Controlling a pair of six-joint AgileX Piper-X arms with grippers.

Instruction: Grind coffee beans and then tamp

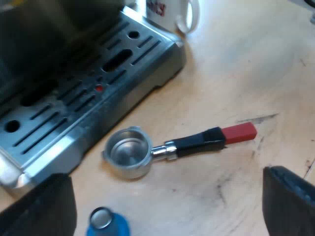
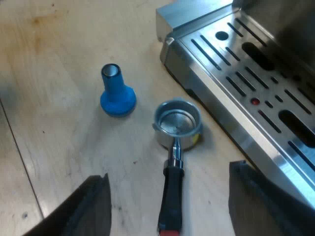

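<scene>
- Metal holder (image 1: 165, 150) lies loose on the desk (image 1: 246, 69), its shiny basket empty and its dark handle ending in red.
- The basket sits just beside the espresso machine (image 2: 246, 73), with the blue tamper (image 2: 117, 93) near.
- My left gripper (image 1: 167, 199) and right gripper (image 2: 170, 196) hover above it, fingers wide apart.

Wooden table (image 1: 236, 73): machine (image 1: 74, 98), holder (image 1: 167, 150), tamper (image 2: 117, 93), mug (image 1: 172, 12)

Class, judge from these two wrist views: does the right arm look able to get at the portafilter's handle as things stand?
Probably yes. The portafilter lies loose on the table, its handle pointing toward the open right gripper, with nothing over it; the blue tamper stands apart.
</scene>
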